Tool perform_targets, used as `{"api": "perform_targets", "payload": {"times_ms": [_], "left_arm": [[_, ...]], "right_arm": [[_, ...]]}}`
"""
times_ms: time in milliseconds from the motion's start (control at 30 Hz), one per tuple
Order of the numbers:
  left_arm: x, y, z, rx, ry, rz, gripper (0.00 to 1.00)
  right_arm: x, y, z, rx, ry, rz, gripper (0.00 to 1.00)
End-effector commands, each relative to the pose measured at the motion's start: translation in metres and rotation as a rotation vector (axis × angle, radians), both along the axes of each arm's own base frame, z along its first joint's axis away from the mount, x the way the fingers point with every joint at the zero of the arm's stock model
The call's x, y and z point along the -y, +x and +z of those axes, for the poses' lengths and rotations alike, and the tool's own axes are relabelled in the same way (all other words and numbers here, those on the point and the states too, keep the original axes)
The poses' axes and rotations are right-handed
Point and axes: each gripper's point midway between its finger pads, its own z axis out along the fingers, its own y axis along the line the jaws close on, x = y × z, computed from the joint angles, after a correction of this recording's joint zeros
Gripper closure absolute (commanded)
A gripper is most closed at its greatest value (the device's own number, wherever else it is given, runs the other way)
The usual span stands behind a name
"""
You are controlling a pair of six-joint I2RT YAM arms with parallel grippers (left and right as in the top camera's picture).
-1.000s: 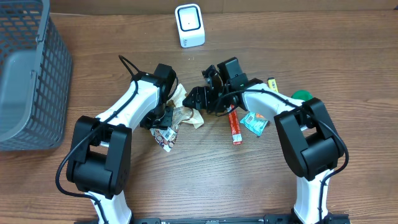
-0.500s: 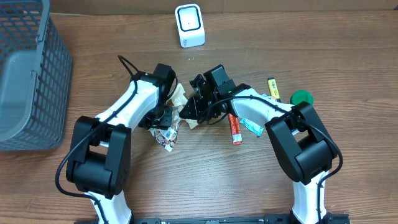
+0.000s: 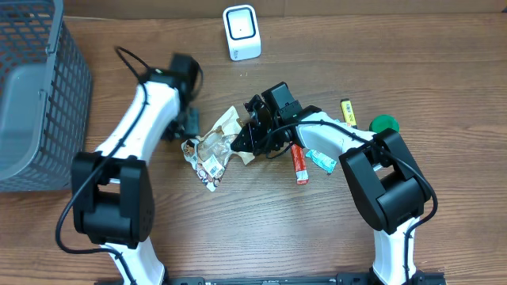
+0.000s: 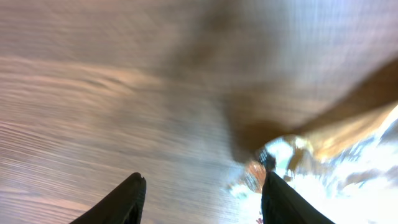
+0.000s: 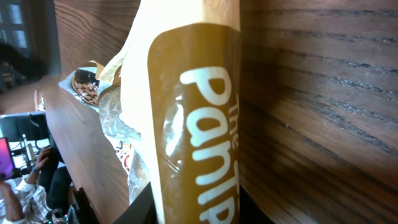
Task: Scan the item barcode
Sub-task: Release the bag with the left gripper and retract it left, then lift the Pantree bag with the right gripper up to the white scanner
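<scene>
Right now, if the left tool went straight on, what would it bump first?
Probably the bare wooden table: the left tool points down at it, open and empty. The shiny wrapper lies just off to the side, but the picture is blurry.

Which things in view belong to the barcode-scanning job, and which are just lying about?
Belongs to the job:
- crumpled snack wrapper, gripped in the right arm's jaws
- white scanner

Just lying about:
- red stick pack
- teal packet
- yellow item
- green lid
- grey basket
</scene>
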Motion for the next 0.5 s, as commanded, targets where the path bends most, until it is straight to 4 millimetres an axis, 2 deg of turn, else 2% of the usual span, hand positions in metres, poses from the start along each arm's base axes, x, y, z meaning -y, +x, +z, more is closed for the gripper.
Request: {"api": "perform_targets", "payload": {"times_ms": [0, 167, 300, 333, 367, 467], "left_arm": [[-0.015, 0.03, 0.031, 0.117, -0.001, 0.073, 0.5], [-0.041, 0.055, 0.049, 0.222, -0.014, 0.141, 0.43], [-0.065, 0.062, 0.051, 0.258, -0.01, 0.193, 0.2], [-0.071, 0.062, 0.051, 0.261, -0.009, 0.205, 0.05], [-0.076, 0.062, 0.051, 0.26, -0.007, 0.216, 0.0], [-0.084, 0.061, 0.051, 0.26, -0.004, 0.236, 0.0]], "right_arm": [[0.003, -0.001, -0.003, -0.019, 0.013, 0.001, 0.96], [-0.001, -0.003, 0.003, -0.021, 0.05, 0.024, 0.96], [-0.005, 0.008, 0.016, 0.024, 0.072, 0.032, 0.96], [-0.006, 0.013, 0.024, 0.043, 0.078, 0.034, 0.96], [-0.007, 0.021, 0.034, 0.066, 0.078, 0.03, 0.96], [-0.003, 0.047, 0.071, 0.178, 0.045, 0.023, 0.96]]}}
